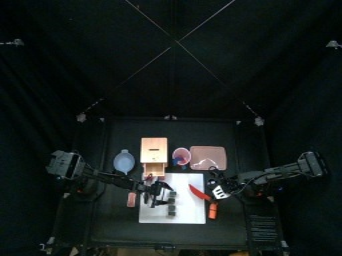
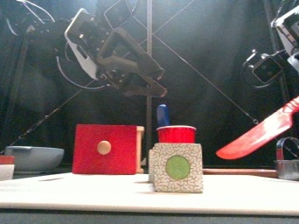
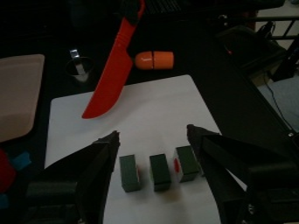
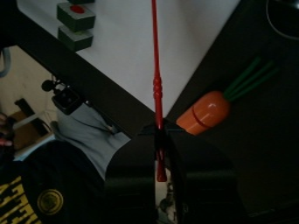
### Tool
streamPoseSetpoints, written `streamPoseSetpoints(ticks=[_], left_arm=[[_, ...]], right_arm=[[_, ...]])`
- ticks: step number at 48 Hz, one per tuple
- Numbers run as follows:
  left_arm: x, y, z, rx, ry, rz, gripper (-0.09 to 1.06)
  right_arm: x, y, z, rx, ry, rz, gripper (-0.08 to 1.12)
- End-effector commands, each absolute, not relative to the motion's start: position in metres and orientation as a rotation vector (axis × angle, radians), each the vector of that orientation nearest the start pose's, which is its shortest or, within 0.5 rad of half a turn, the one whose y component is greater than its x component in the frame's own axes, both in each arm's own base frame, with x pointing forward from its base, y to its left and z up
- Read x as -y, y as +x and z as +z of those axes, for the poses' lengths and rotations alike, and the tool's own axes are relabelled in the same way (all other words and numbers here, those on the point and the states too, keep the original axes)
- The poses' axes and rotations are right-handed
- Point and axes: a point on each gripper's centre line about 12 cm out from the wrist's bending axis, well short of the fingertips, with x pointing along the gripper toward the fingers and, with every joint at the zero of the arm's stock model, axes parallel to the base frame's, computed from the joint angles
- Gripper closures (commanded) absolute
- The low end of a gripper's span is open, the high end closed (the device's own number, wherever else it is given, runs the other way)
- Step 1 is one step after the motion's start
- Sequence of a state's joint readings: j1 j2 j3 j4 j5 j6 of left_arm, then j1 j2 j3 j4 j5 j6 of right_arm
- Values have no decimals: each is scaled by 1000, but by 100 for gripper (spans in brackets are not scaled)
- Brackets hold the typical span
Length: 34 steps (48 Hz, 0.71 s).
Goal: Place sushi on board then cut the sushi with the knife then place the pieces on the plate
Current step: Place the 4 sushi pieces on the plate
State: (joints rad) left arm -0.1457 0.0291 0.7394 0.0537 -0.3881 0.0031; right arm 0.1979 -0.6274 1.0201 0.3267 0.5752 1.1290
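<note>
Now, the sushi roll [image 3: 158, 171] sits on the white cutting board [image 3: 140, 109], on the black table [image 1: 118, 225] ringed by dark curtains. We see four dark green blocks in a row with narrow gaps between them. Our left gripper [image 3: 153, 136] hovers just above them, jaws spread wide to either side. Our right gripper [image 4: 158, 138] is clamped on the red knife [image 3: 111, 74], its blade raised over the board nearby.
</note>
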Motion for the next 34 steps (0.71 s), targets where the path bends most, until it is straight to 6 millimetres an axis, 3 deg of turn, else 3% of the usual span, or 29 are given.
streamPoseSetpoints(ticks=[1,9,22,34], left_arm=[[61,392,180,-348,81,-178,2],[62,389,177,-356,93,-186,2],[63,381,166,-384,151,-225,2],[64,376,161,-398,186,-249,2]], right_arm=[[-73,209,189,-1015,1338,-395,65],[-80,215,185,-970,1475,-426,57],[-83,236,179,-895,1584,-453,27],[-89,267,154,-939,1521,-533,23]])
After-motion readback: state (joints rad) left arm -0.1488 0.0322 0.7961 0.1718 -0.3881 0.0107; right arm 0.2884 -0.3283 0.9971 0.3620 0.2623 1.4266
